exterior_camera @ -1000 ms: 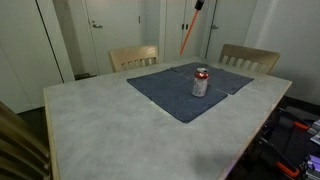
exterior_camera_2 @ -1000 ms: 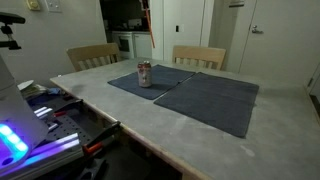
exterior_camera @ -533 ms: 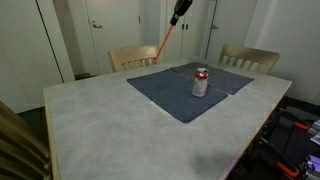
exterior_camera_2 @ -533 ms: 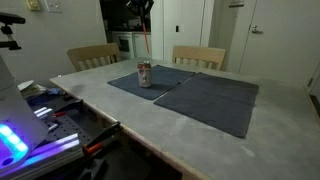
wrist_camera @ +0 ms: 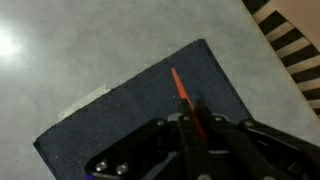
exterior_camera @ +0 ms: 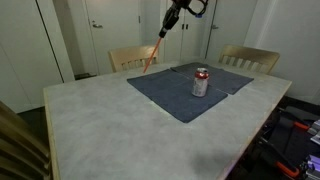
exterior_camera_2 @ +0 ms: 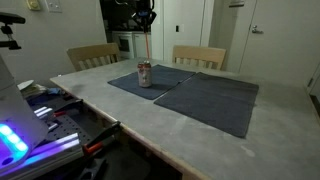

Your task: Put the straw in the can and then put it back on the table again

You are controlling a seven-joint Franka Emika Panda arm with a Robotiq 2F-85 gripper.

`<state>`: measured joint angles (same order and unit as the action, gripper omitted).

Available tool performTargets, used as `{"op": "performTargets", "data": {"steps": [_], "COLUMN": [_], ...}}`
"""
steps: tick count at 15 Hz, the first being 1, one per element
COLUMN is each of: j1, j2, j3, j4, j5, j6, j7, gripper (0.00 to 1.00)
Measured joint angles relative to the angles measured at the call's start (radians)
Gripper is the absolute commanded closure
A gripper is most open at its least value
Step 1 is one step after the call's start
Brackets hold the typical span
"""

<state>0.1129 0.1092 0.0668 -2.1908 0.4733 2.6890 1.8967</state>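
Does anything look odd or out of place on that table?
Nothing is spilled or broken. The can stands upright on the dark mat. The only oddity is the orange straw, which hangs tilted in mid-air, pinched at its top by the robot's shut jaws.

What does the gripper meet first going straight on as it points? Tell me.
Likely the dark mat: in the wrist view the gripper aims its straw at bare cloth; depth unclear.

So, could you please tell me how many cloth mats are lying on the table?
2: one mat lies under the can, and the other mat lies right beside it, their edges meeting. No further mat shows in either exterior view.
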Motion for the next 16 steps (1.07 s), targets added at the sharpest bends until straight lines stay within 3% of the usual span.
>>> {"op": "performTargets", "data": {"steps": [4,10,13,14,15,16], "j1": [-0.003,-0.002,-0.001,-0.001,-0.001,-0.001], "j2": [0.018,0.047,0.055,0.055,0.055,0.055], "j3": [-0.014,-0.038,-0.038,-0.038,-0.038,-0.037], "j4": [-0.015,-0.042,-0.044,-0.045,-0.046,-0.046], "j5": [-0.009,-0.134,-0.137,-0.137,-0.137,-0.136], "j6": [0.022,0.030,0.026,0.023,0.021,0.019], "j7": [0.047,0.231,0.252,0.253,0.253,0.254], "gripper": [0.98,0.98,0.86,0.77,0.59,0.53]}}
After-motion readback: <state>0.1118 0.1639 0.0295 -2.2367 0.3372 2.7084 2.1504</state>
